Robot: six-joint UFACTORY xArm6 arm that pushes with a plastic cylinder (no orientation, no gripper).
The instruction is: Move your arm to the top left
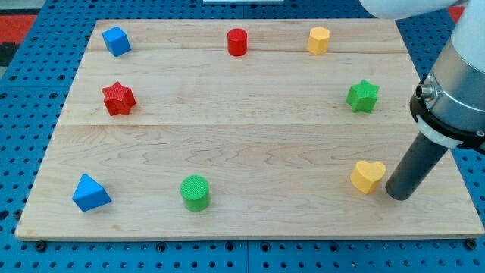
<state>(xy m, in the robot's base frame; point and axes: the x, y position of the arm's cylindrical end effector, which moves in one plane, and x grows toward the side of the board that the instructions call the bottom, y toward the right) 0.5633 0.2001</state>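
Note:
My tip point(399, 194) rests on the wooden board point(250, 136) at the view's lower right, just right of a yellow heart block point(367, 176), close to it or just touching. At the view's top left lies a blue cube point(116, 41), with a red star point(118, 98) below it. A red cylinder point(237, 42) and a yellow hexagonal block point(319, 39) sit along the top edge. A green star point(363, 96) is at the right. A blue triangular block point(90, 192) and a green cylinder point(195, 192) lie along the bottom.
The board lies on a blue perforated table point(23, 91). The arm's grey and white body point(455, 83) fills the view's upper right corner above the rod.

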